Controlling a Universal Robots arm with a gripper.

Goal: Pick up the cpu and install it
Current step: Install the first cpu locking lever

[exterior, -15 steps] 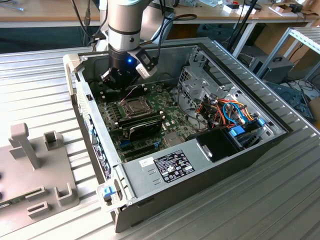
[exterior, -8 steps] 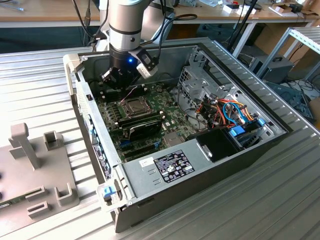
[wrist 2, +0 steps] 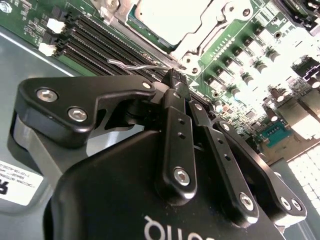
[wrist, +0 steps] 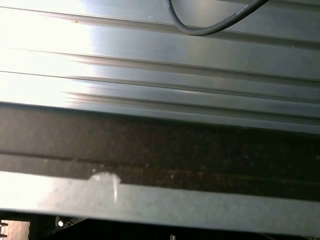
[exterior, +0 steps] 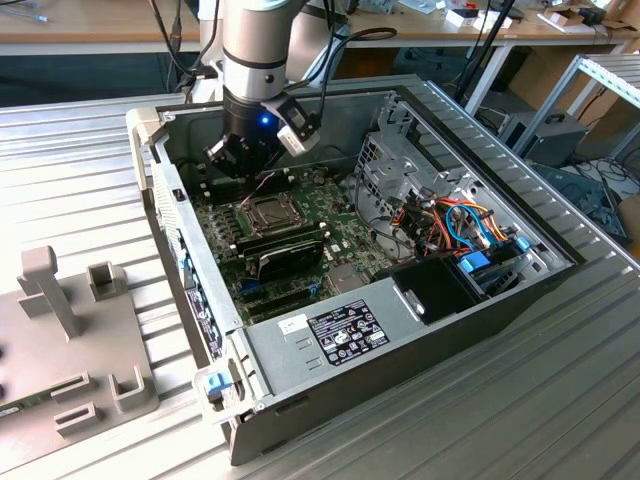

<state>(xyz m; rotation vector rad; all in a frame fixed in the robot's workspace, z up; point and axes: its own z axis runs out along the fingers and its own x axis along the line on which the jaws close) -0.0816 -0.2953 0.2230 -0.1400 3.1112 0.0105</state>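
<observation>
- The gripper (wrist 2: 172,80) is being seen from behind in the second wrist view, its black fingers (wrist 2: 176,135) brought together with no gap showing at the tips and nothing held between them; the tips are being held just above the wire latch lever (wrist 2: 135,64) at the edge of the socket.
- In the exterior view the gripper (exterior: 243,165) is being held low inside the open computer case (exterior: 330,340), just beside the socket frame (exterior: 270,210) on the side nearer the case's back wall.
- The cpu (wrist 2: 170,17) is being shown seated in the socket, framed by the metal socket frame (wrist 2: 212,25); it is appearing as a flat, pale silver-grey square plate, washed out by glare, with no markings that can be made out.
- In the exterior view the cpu (exterior: 268,210) is appearing as a small grey square in the middle of the green motherboard (exterior: 225,230).
- Black memory slots (wrist 2: 115,42) are lying alongside the socket.
- Further off, a long black card (exterior: 285,255) is standing on the board, and drive bays with coloured cables (exterior: 455,225) are sitting toward the exterior view's right.
- The ribbed metal table (exterior: 60,150) is bearing the case.
</observation>
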